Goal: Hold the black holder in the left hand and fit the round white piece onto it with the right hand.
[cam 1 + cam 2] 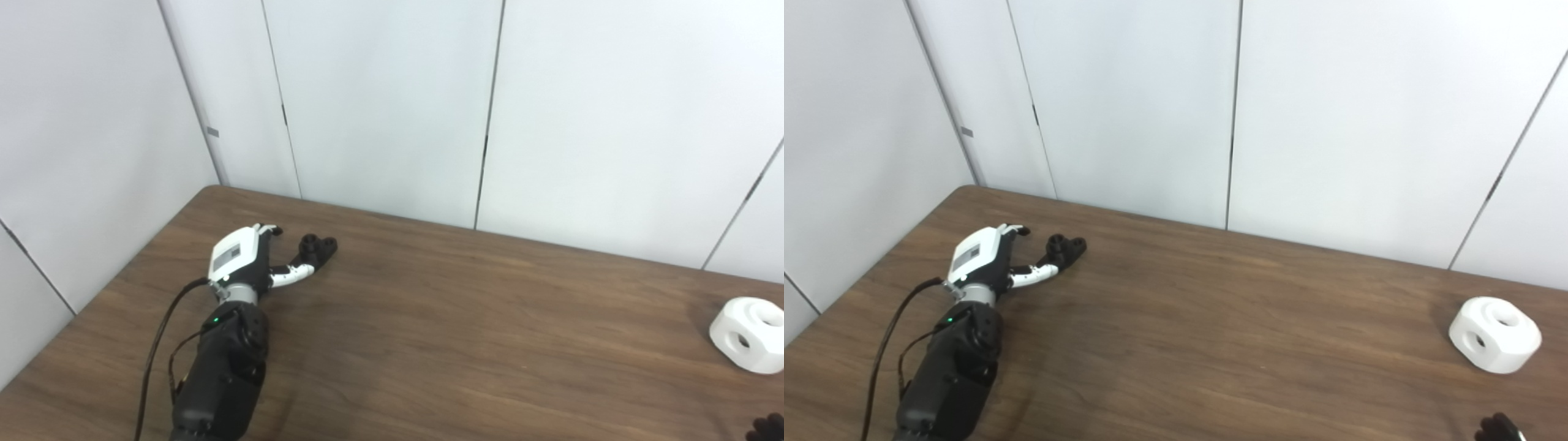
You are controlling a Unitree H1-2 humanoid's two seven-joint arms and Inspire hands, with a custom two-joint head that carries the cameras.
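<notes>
The small black holder [317, 248] lies on the brown table [465, 331] at the far left. Just left of it lies my left hand [245, 260], fingers spread apart and holding nothing. Its thumb reaches out to the holder's near side; whether they touch I cannot tell. The round white piece [1494, 334], with holes in its top and side, rests on the table at the far right. Of my right hand [1497, 427] only dark fingertips show at the bottom right corner, a short way in front of the white piece and apart from it.
White wall panels [392, 104] stand close behind the table's far edge and along its left side. A black cable [156, 343] runs beside my left forearm. Bare wood stretches between the holder and the white piece.
</notes>
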